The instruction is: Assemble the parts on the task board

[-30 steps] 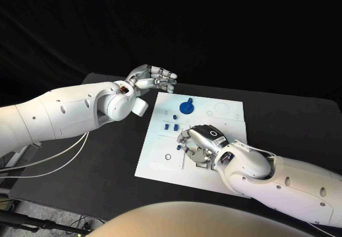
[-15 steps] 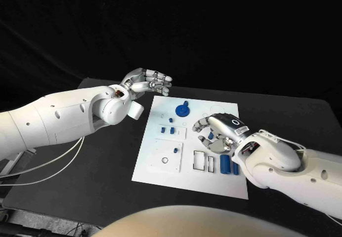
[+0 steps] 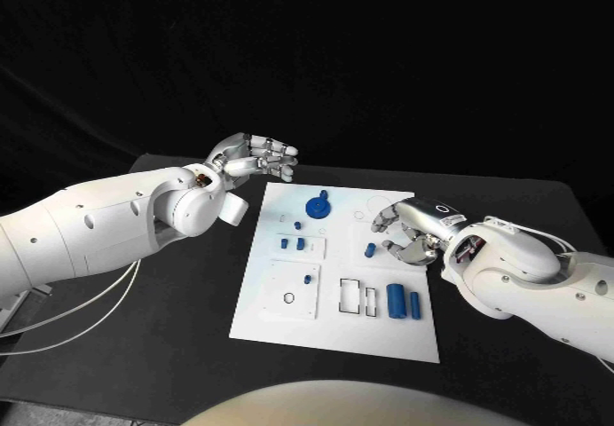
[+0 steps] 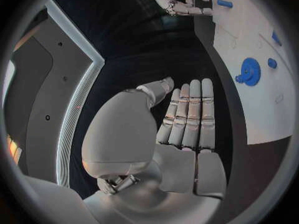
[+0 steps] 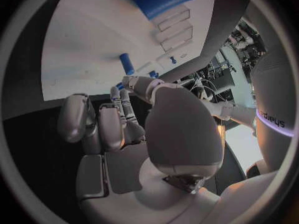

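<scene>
**Head view first: both my hands empty, parts waiting on the board**

Head view: my right hand (image 3: 412, 232) hovers over the task board (image 3: 335, 324), fingers curled loosely, holding nothing. A small blue peg (image 3: 368, 250) lies just beside it; the blue gear (image 3: 318, 207) sits near the far edge, just left of centre.

Left wrist view: my left hand (image 4: 187, 119) is flat, off the board's far-left corner.

Right wrist view: my fingers (image 5: 118, 115) are curled, empty. The peg looks light, rigid, slick; I'd pinch its middle.
</scene>
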